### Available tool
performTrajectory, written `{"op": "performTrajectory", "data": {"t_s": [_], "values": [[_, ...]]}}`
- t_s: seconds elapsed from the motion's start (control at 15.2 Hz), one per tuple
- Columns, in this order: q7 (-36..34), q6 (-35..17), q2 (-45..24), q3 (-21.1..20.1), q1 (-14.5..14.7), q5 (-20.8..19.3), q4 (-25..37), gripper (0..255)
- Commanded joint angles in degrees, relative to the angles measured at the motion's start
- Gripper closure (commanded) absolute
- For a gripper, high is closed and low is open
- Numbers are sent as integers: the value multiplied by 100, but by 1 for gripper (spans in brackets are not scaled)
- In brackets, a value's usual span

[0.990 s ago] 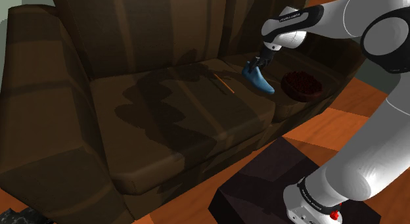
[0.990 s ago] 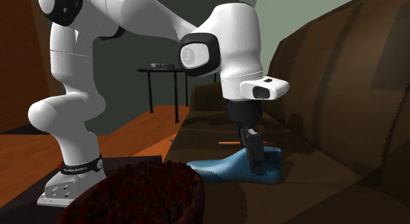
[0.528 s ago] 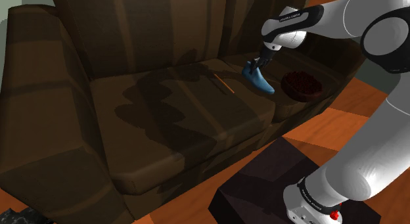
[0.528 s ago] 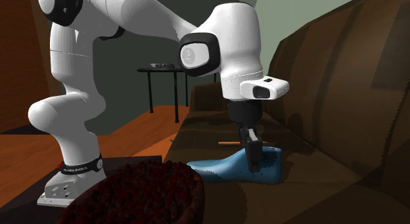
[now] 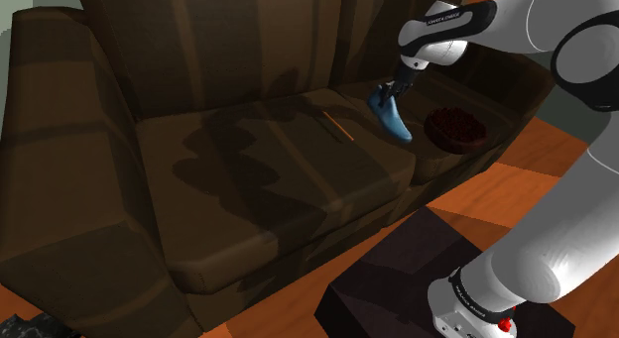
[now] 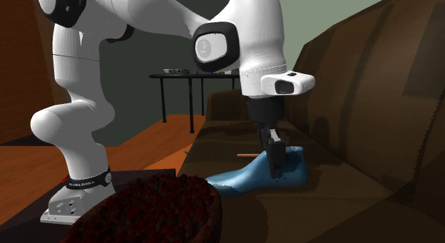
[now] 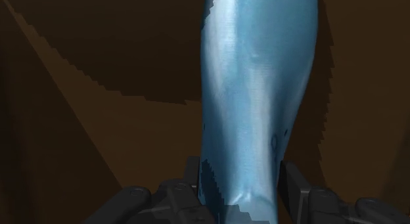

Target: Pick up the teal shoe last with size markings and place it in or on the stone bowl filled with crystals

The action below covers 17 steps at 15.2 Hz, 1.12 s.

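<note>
Arm (image 6: 251, 28) reaching down, hand (image 6: 274, 162) clasping shoe last (image 6: 246, 179) (heel end)

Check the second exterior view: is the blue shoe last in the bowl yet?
No, the shoe last is clasped in the claw by the sofa seat, apart from the crystal-filled bowl.

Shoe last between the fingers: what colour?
The shoe last is glossy light blue, best seen in the wrist view.
</note>
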<state>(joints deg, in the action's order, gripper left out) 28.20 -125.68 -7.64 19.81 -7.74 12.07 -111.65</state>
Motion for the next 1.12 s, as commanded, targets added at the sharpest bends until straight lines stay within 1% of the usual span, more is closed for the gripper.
{"op": "performTrajectory", "data": {"t_s": [0.0,1.06], "values": [[-39,121,48,5,5,-36,85,255],[-286,1269,317,35,10,-251,999,255]]}}
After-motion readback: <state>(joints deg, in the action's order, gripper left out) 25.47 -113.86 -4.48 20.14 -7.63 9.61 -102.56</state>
